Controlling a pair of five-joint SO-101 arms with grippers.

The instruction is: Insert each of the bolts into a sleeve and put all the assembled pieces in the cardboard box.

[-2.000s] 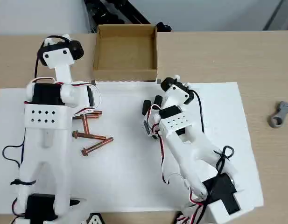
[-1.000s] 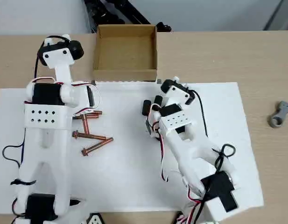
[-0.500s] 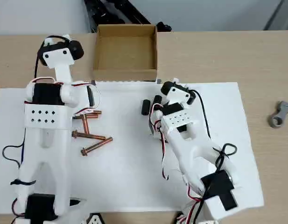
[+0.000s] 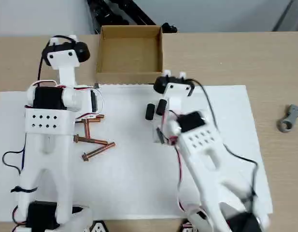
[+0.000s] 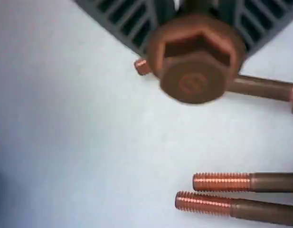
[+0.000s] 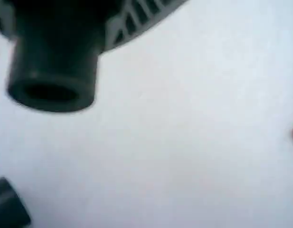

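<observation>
On table [image 4: 264, 58], white sheet [image 4: 129, 183] carries the parts. Left arm [image 4: 47, 125] sits over the sheet's left side, right arm [image 4: 202, 145] over its right. Box [image 4: 129, 77] stands beyond the sheet's far edge, between the two arms' tips.

Left gripper [image 5: 189, 14] is clamped on a held bolt [image 5: 196, 57], hex head facing the wrist camera and shank running away from it. Loose bolts [image 4: 93, 140] lie on the sheet just beside the left arm; the left wrist view shows two threaded ends side by side and a third shank behind the held one.

Right gripper [image 6: 65, 14] grips a held sleeve [image 6: 53, 76], open bore facing the camera, above the sheet. A loose sleeve [image 4: 149, 112] lies near the right arm's tip.

Step judged: each arm has its part, so the joining of the first pair comes next; task looks early, nothing boxed yet.

Next move calls for bringing the two grippers together over mid-sheet, lining the bolt's threaded end with the sleeve bore on one axis, then pushing straight in. Tilt risks jamming at the bore's mouth.
</observation>
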